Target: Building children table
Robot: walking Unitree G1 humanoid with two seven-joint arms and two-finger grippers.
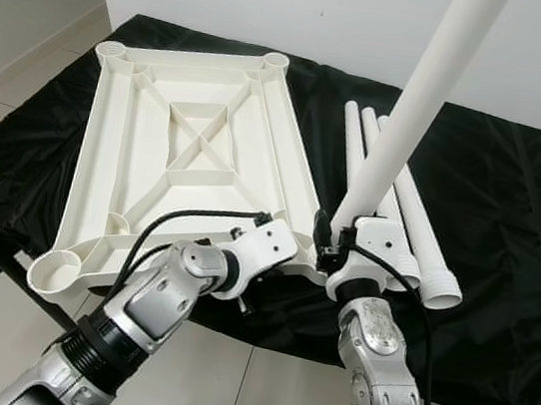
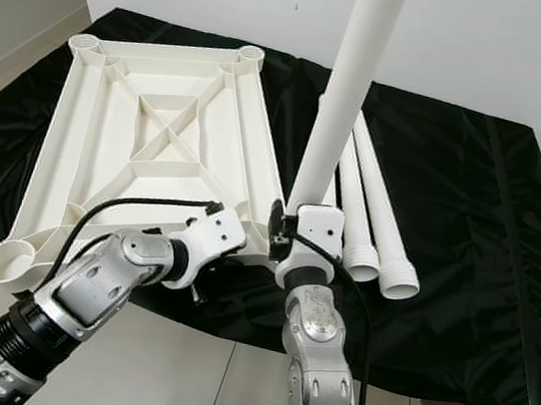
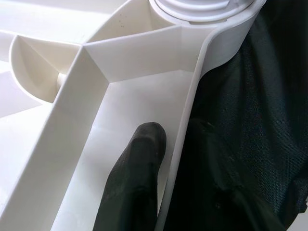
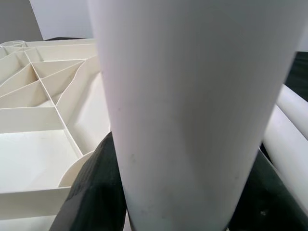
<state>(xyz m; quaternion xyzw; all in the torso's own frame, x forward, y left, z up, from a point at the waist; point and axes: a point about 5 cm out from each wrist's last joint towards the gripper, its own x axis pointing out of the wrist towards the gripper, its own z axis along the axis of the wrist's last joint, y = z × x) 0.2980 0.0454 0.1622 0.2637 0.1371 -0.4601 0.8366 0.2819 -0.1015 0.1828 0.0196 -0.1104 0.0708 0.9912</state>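
Right tool (image 1: 339, 234) clamped on upright leg (image 1: 418, 102) at tabletop's (image 1: 182, 150) 5 o'clock corner socket; left tool (image 3: 144, 159) pinching tabletop rim. Risk: tilted leg cross-threading, or tabletop sliding off bench (image 1: 506, 246).

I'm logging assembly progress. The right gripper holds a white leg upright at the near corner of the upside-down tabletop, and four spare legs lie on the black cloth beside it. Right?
Not quite: three spare legs lie on the black cloth, not four, as the right eye view shows. The rest holds: the right gripper holds a white leg upright at the near corner of the upside-down tabletop.
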